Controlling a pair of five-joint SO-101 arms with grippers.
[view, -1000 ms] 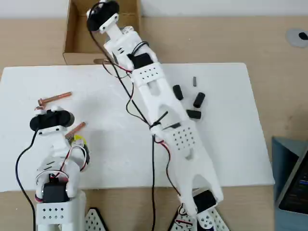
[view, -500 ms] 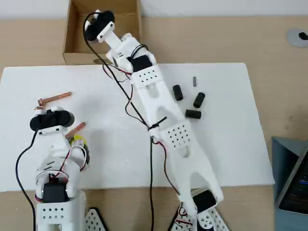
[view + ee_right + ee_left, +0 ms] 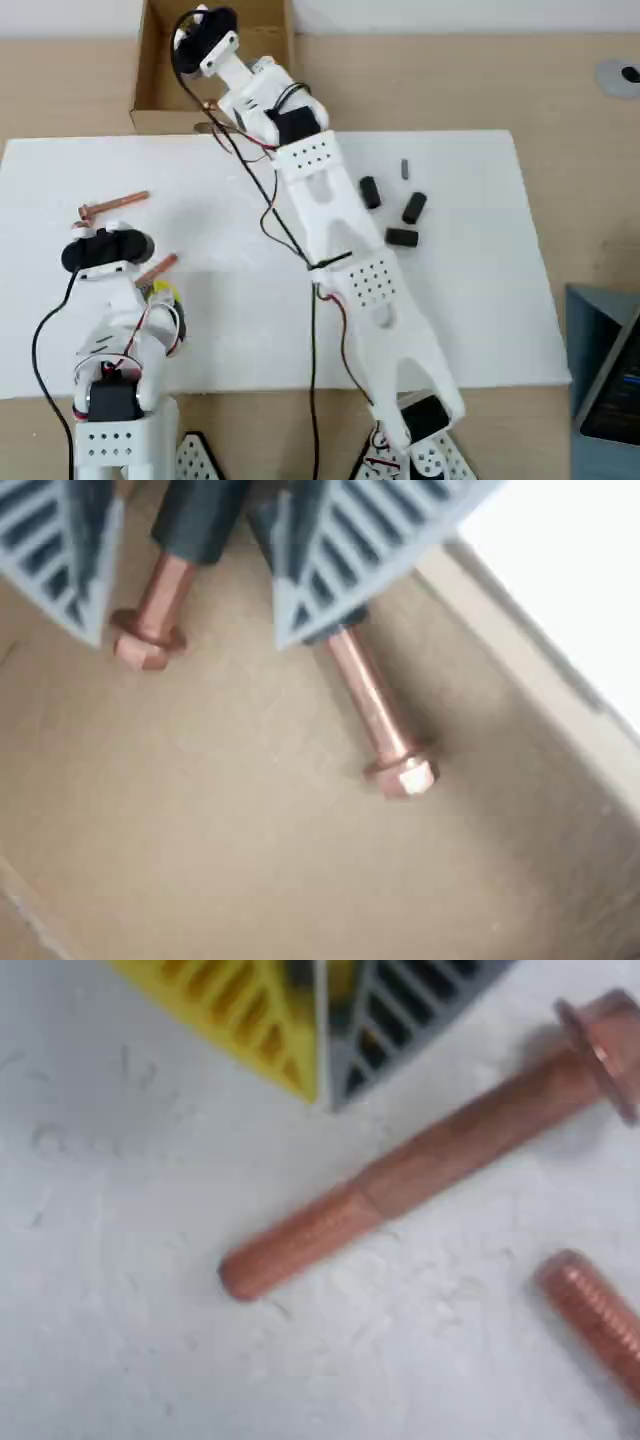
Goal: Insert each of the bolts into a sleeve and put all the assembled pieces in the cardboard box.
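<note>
At eleven o'clock, the matte cardboard box [image 3: 250, 870] holds two smooth copper hex-headed bolts [image 3: 378, 715] in black sleeves [image 3: 200, 520]; we see the right gripper [image 3: 190, 620] spread, the left gripper [image 3: 320, 1085] pressed together.

Bolts [image 3: 420, 1160] of coppery metal, dull sheen, smooth shank, rougher threaded end. Sleeves [image 3: 402, 237] black, matt, plastic-looking. Cardboard box [image 3: 200, 830] of plain brown board, matt, faintly fibrous. Left tool [image 3: 320, 1085] of ribbed yellow and grey plastic. White sheet [image 3: 480, 300] matt, grainy, foam-like, over a light wood-look surface [image 3: 420, 80].
</note>
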